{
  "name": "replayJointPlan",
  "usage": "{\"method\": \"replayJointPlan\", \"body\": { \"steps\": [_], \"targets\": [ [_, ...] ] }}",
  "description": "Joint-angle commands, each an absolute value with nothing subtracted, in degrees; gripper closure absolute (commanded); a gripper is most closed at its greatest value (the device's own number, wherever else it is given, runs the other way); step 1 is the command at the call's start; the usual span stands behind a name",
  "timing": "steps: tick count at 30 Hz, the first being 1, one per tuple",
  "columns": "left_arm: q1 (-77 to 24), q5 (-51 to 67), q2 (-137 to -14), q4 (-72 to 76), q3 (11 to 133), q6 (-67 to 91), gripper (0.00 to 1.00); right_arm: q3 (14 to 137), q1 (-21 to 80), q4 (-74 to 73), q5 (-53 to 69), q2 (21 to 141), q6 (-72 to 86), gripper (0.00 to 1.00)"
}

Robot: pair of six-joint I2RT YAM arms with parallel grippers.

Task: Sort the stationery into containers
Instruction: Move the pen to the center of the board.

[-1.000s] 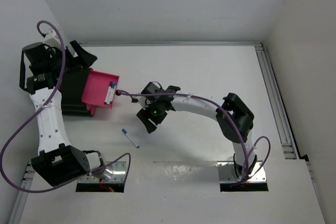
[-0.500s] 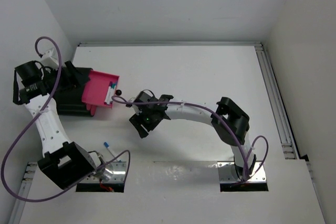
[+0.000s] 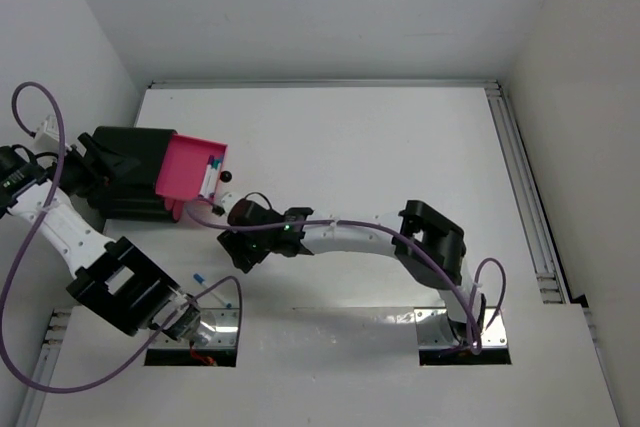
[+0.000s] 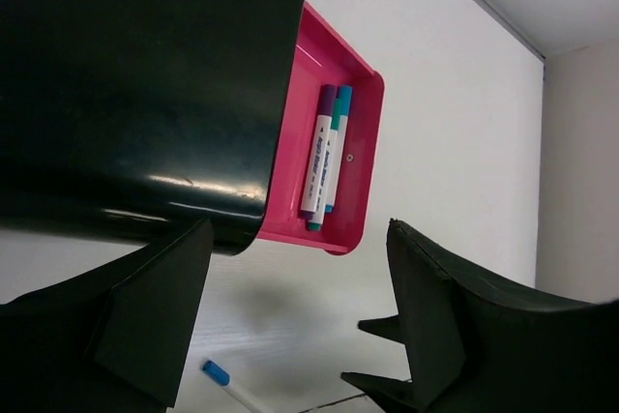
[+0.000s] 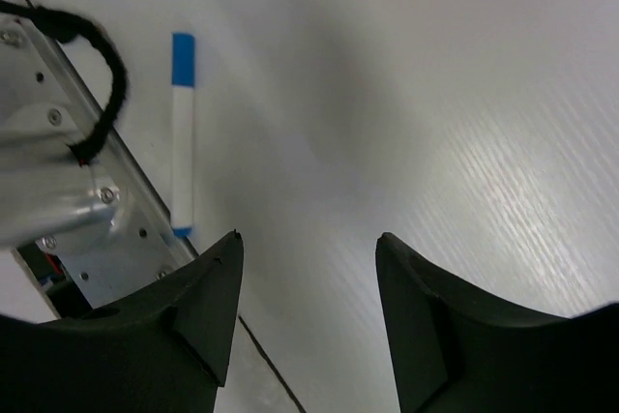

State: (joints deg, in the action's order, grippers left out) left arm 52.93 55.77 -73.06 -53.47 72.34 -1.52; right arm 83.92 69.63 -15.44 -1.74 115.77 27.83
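Two claws logged, both spread wide with nothing between the fingers.

Left claw: the black box fills the view ahead and to its left, its glossy side toward me. The pink tray meets the box's right edge, straight ahead of the claw; I cannot tell whether it rests on the box. In the tray, three pens lie side by side, one purple-capped, one teal-capped and one blue-capped.

Right claw: hovers over bare white table, whose surface shows fine diagonal ribbing. One loose pen, white body with a blue cap, lies flat ahead and to the left of this claw. It is just beside the metal base plate at the table's near edge.

Room: plain white walls enclose the table on three sides. An aluminium rail runs along its right side, well apart from both claws.
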Motion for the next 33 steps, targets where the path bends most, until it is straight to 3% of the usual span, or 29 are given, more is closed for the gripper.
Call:
{"method": "replayJointPlan", "body": {
  "steps": [1, 13, 26, 33],
  "targets": [
    [54.8, 62.7, -73.4, -59.1, 78.6, -8.0, 0.22, 88.0, 72.8, -8.2, -4.9, 118.7, 26.8, 0.44],
    [56.8, 65.3, -74.7, -70.2, 89.8, -15.9, 0.22, 95.6, 77.7, -7.5, -2.4, 127.7, 27.9, 0.47],
    [57.2, 67.9, -75.8, -63.6, 88.5, -9.7, 0.22, 98.3, 79.2, -8.4, 4.0, 131.2, 27.7, 0.39],
    [57.4, 67.1, -76.7, -61.6, 90.1, -8.3, 0.22, 104.5, 80.0, -12.4, 3.1, 135.2, 27.7, 0.42]
  ]
}}
